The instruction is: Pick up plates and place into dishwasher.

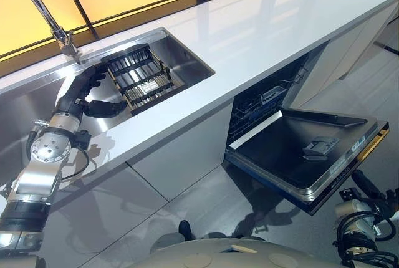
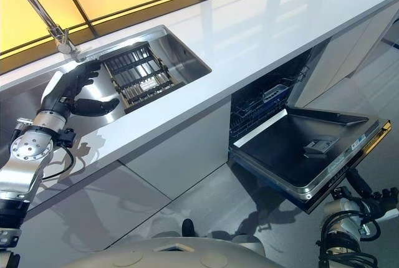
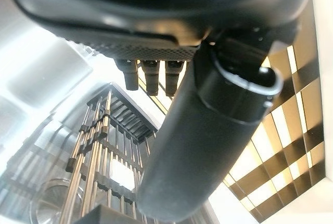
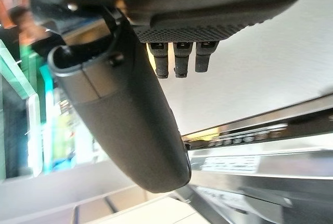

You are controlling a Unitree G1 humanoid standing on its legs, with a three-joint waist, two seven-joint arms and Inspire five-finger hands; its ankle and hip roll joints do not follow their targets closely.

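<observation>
Left hand (image 2: 73, 87) hangs open over the sink (image 2: 187, 53) beside the dish rack (image 2: 138, 76) — dishwasher door (image 2: 299, 149) down, right hand (image 4: 171, 26) open.

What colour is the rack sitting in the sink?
The rack is black with silvery metal bars, clearest in the left eye view.

**Left arm raised, right arm low**

The left arm reaches up and forward from the lower left, wrist bent. The left hand (image 1: 87, 90) is open, fingers (image 3: 152, 75) straight, thumb spread out to the side of them. The right hand (image 4: 171, 26) hangs low, fingers straight, thumb extended alongside, holding nothing.
</observation>
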